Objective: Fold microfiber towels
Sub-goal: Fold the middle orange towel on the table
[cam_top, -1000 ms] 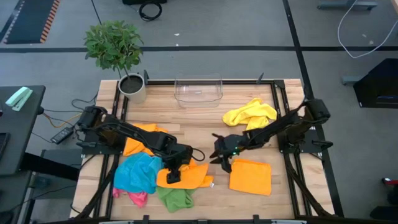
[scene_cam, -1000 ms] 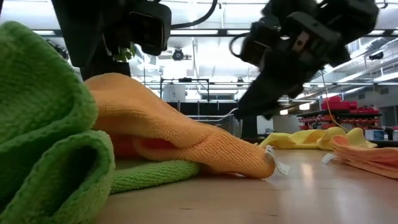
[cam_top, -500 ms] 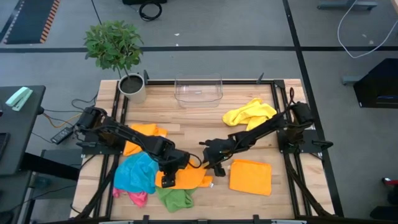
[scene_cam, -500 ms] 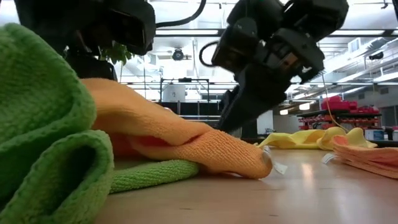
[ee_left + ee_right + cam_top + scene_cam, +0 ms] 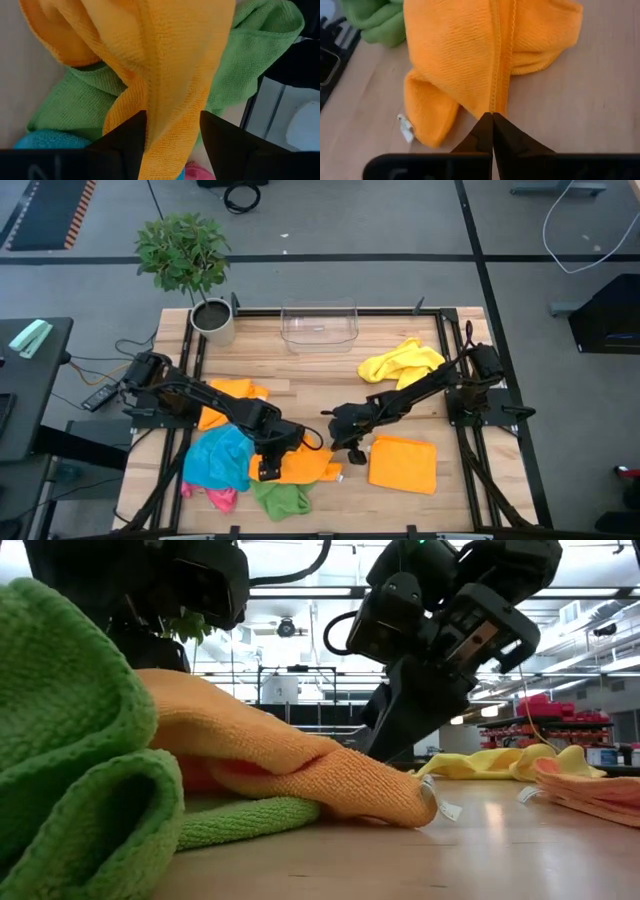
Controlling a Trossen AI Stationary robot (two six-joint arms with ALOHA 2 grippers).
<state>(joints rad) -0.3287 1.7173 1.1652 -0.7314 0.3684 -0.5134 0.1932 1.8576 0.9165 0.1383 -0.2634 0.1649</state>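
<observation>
**Both grippers meet on the crumpled orange towel**

We see both arms reaching to the front middle of the table (image 5: 300, 395), where a crumpled orange towel (image 5: 305, 467) lies. The left gripper (image 5: 268, 468) is at the left end of this towel. In the left wrist view its two dark fingers (image 5: 125, 142) stand spread, with a hanging fold of the orange cloth between them; we cannot tell if they already press on it. The right gripper (image 5: 352, 450) is at the right end of the same towel. In the right wrist view its fingertips are pressed together at the hemmed edge of the orange cloth, and we cannot tell if any cloth is caught between them.

Under the orange towel lies a green towel (image 5: 282, 500), which also fills the near left of the low view. Just to the left of them we see a blue towel (image 5: 222, 455), and a pink towel (image 5: 220, 498) shows at its front edge. A second orange towel (image 5: 228, 402) lies behind the blue one, partly under the left arm. A folded orange towel (image 5: 403, 464) lies flat to the right of the right gripper, apart from the pile. A yellow towel (image 5: 400, 362) lies crumpled further back on the right. A clear plastic bin (image 5: 319, 325) stands at the back edge, and a potted plant (image 5: 190, 270) at the back left corner.
</observation>
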